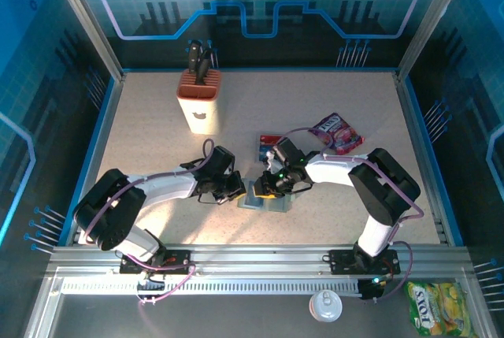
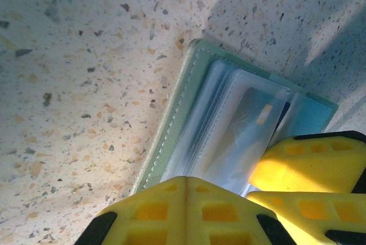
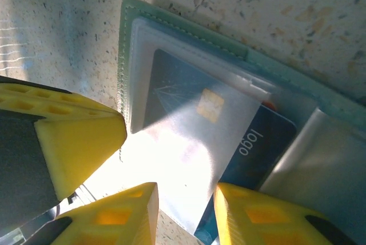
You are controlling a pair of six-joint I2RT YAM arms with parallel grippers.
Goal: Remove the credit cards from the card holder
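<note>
Top external shows my bench [image 1: 157, 149] carrying one card holder [image 1: 252, 199], lying open near the front middle. It is pale green with a stitched edge and clear sleeves. My left pincer [image 2: 183, 191] is pressed together over the sleeves. My right pincer [image 3: 186, 213] stands parted around a sleeve corner; whether it touches, I cannot tell. Two credit cards [image 3: 260, 142] show: a blue one printed "logo", half out, and a chipped one still sleeved.

The speckled beige table [image 1: 150, 145] carries 4 things: a tan knife block [image 1: 198, 102] upright at the far left, a purple snack packet [image 1: 336, 133] right of centre, 1 blue-and-red credit card [image 1: 269, 145] near its left, and the open grey-green card holder [image 1: 264, 198] nearer the front.
</note>
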